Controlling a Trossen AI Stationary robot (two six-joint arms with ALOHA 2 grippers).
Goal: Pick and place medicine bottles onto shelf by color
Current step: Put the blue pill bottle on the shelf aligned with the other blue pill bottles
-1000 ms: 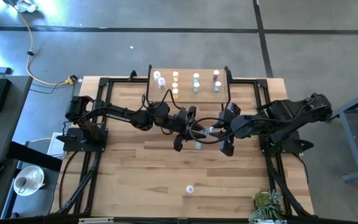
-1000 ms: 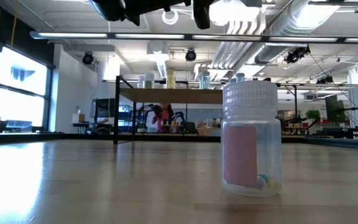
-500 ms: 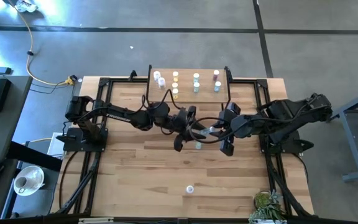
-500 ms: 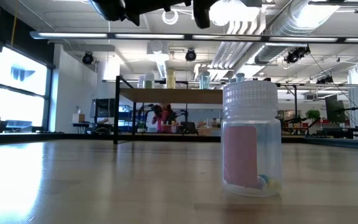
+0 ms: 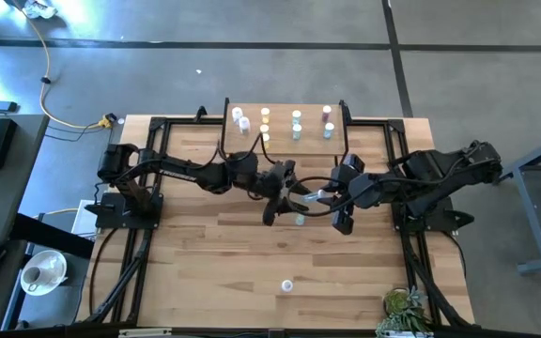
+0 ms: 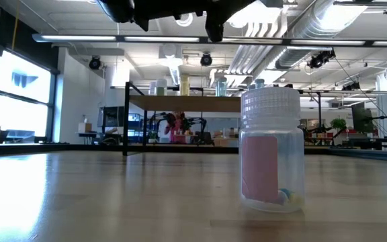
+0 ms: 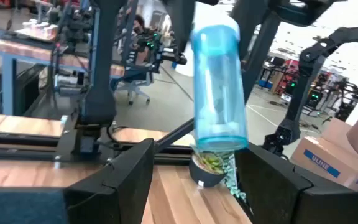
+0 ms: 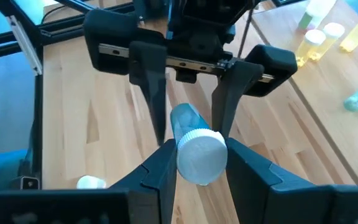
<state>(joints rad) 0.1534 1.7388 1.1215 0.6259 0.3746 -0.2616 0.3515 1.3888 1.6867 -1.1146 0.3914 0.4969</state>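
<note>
My right gripper (image 5: 325, 197) is shut on a blue-teal bottle (image 8: 188, 127) with a white cap, held above the middle of the table. My left gripper (image 5: 287, 194) faces it, open. Its fingers (image 8: 157, 93) stand on either side of the bottle's bottom end (image 7: 219, 134). The shelf (image 5: 285, 105) stands at the far edge and holds white, yellow, green, purple and teal bottles. A pink bottle (image 6: 272, 151) stands upright on the table near the front edge. Another teal bottle (image 5: 299, 221) stands on the table just near of the grippers. My right gripper pinches the bottle's cap end (image 8: 182, 155) between its two fingers, coming at a downward slant from the table's right. The bottle sticks out beyond the fingertips toward my left gripper, clear of the table. My left gripper flanks the bottle's bottom end; I cannot tell whether its fingers touch it.
A potted plant (image 5: 402, 308) sits at the table's near right corner. A white-capped bottle (image 8: 92, 182) shows on the table below the grippers. The shelf's black legs (image 5: 226, 131) stand just far of both arms.
My left gripper has opened wider, staying about in place. The bottle and my right gripper have stayed in place.
</note>
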